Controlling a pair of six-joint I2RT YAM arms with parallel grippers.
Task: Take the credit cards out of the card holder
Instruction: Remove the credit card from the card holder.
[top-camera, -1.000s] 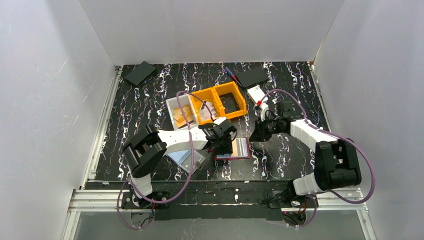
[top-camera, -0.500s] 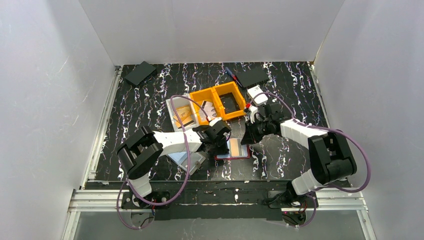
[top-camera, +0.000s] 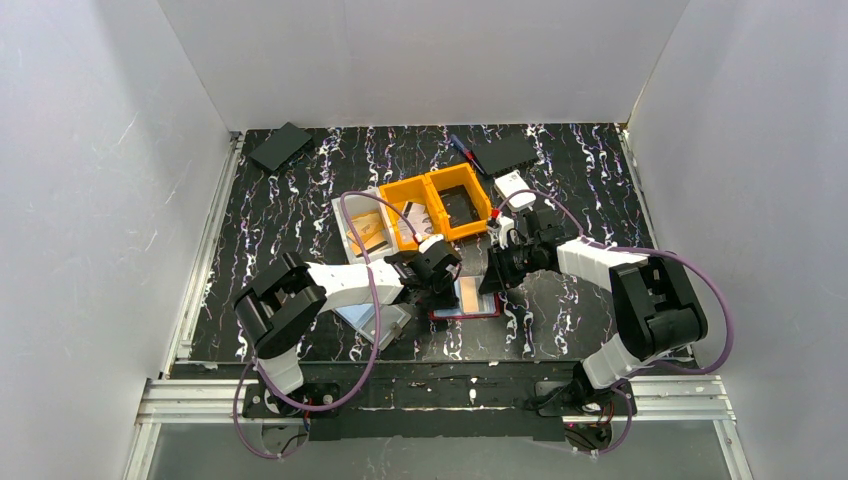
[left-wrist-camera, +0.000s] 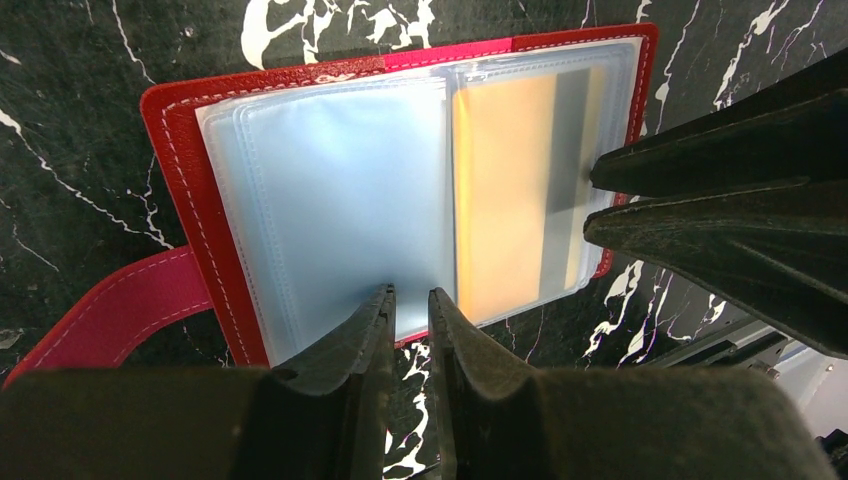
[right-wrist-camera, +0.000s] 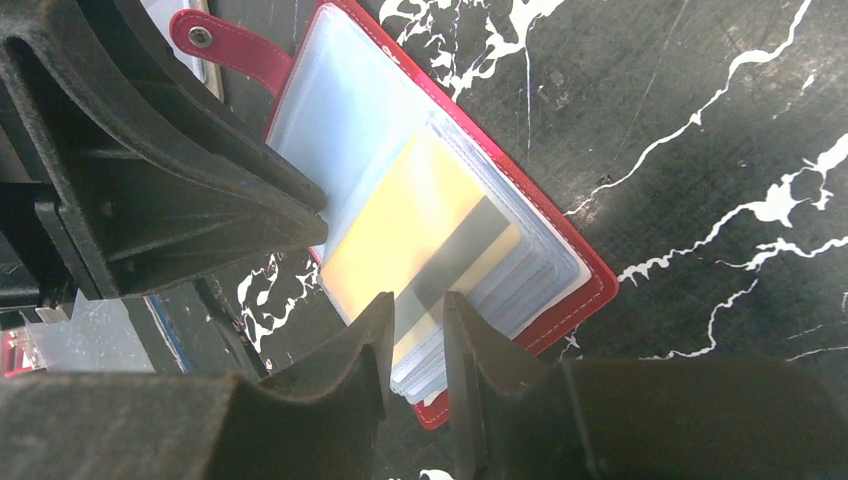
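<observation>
The red card holder (top-camera: 465, 316) lies open on the table between the arms, with clear plastic sleeves inside. In the left wrist view its left page (left-wrist-camera: 330, 190) is empty and its right page holds a tan-orange credit card (left-wrist-camera: 500, 190) with a grey stripe. My left gripper (left-wrist-camera: 410, 300) pinches the holder's near edge by the spine, jaws nearly shut. My right gripper (right-wrist-camera: 418, 305) is at the open edge of the sleeve stack, jaws a narrow gap apart, its tips over the card (right-wrist-camera: 400, 230). Its fingers (left-wrist-camera: 720, 200) also show in the left wrist view, touching the card's stripe side.
Two orange bins (top-camera: 442, 208) and a white bin (top-camera: 360, 230) stand just behind the holder. A bluish flat case (top-camera: 365, 318) lies under the left arm. Black flat objects lie at the back left (top-camera: 281, 146) and back right (top-camera: 505, 154), with a white box (top-camera: 513, 186) near the right arm.
My right gripper has moved left to the holder's right edge. My left gripper has closed on the holder's near edge. The holder stays open in place.
</observation>
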